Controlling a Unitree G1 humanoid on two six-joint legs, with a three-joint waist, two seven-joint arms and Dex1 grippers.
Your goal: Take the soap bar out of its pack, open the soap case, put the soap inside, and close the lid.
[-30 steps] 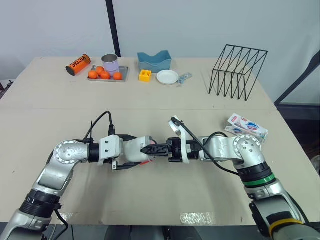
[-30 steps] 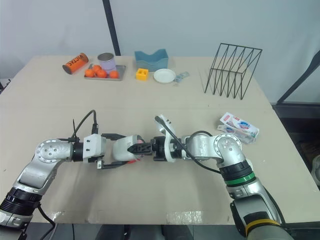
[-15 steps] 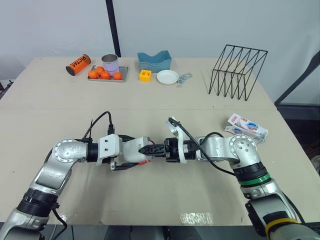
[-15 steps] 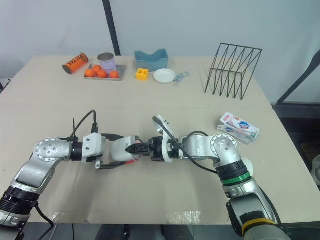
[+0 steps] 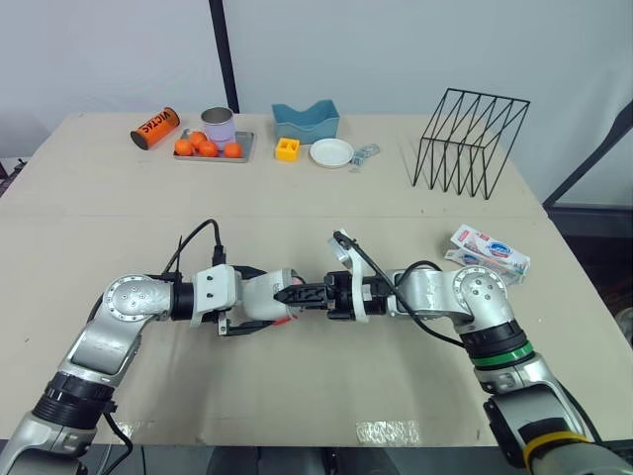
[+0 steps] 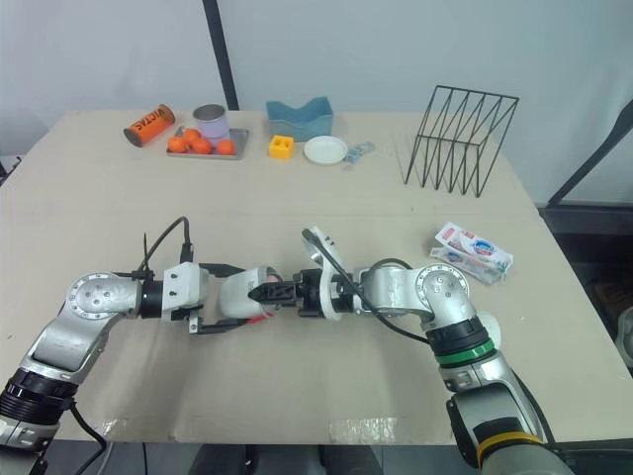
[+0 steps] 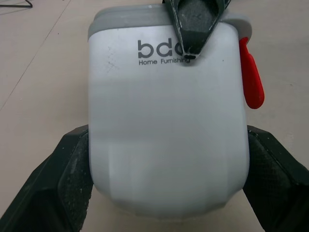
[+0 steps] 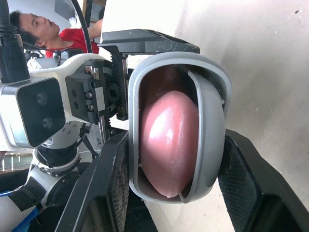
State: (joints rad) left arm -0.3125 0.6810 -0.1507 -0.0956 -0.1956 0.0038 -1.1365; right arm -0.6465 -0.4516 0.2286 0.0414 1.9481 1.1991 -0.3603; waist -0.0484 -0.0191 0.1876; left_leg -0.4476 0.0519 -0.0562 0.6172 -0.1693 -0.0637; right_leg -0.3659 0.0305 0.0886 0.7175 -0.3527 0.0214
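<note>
My left gripper (image 5: 269,297) is shut on the white soap case (image 7: 164,130), one black finger on each long side, holding it just above the table's middle. A red latch (image 7: 252,79) sticks out at the case's side. My right gripper (image 5: 297,295) meets it from the right, its fingers (image 8: 108,188) closed on either side of the case's grey-rimmed end (image 8: 212,125). That end stands ajar, with the pink soap bar (image 8: 169,140) inside. The red, white and blue soap pack (image 5: 490,250) lies on the table at the right.
Along the back edge stand an orange can (image 5: 155,128), a tray (image 5: 213,148) with oranges and a tin, a blue holder (image 5: 306,121), a yellow block (image 5: 287,149) and a white dish (image 5: 330,152). A black wire rack (image 5: 470,142) stands back right. A person (image 8: 29,24) sits behind.
My right gripper has slid a little to the left, together with the case. The left gripper and the case have also moved slightly to the left.
</note>
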